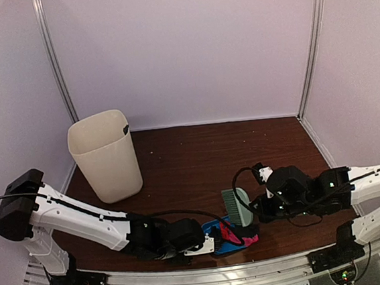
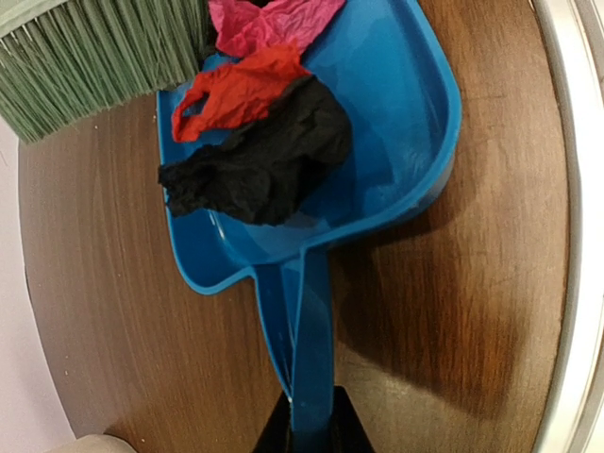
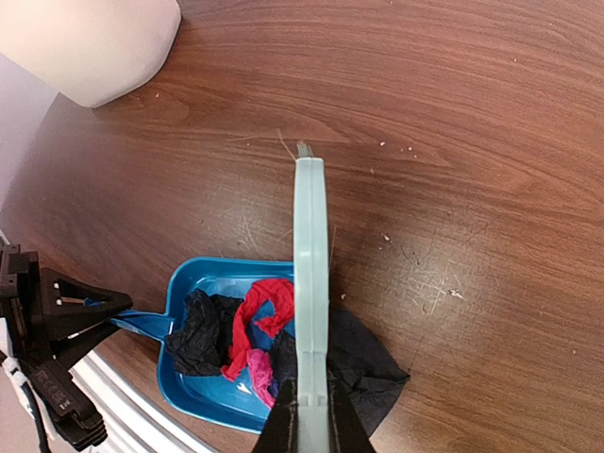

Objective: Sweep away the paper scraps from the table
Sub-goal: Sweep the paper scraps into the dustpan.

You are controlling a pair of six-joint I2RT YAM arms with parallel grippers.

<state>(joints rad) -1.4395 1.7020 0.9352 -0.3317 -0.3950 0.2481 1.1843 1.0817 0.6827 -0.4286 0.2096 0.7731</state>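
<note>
**Last dark scrap sits at the pan's mouth**

The left gripper [image 2: 307, 429] is clamped tight on the handle of the blue dustpan [image 2: 411, 104]. The pan lies flat on the table [image 3: 453, 113], close to the front rail [image 1: 209, 270]. The right gripper [image 3: 310, 420] is closed just as firmly on the handle of the pale green brush [image 3: 310, 245], whose bristles stand at the pan's open mouth.

Most of the paper scraps [image 2: 255, 142] already lie inside the pan: pink, red and black, crumpled together. One dark scrap [image 3: 373, 363] still rests on the wood, on the side of the brush away from the pan handle.

To finish this step well, the pan should stay still with its lip pressed to the table so nothing slides under it. The brush should go low over the dark piece in a short, gentle stroke toward the pan handle. A hard flick would likely toss light paper back out or shove the pan.

Tiny pale specks [image 3: 453, 294] dot the table farther out. The cream bin [image 1: 103, 154] stands well apart, at the far left.
</note>
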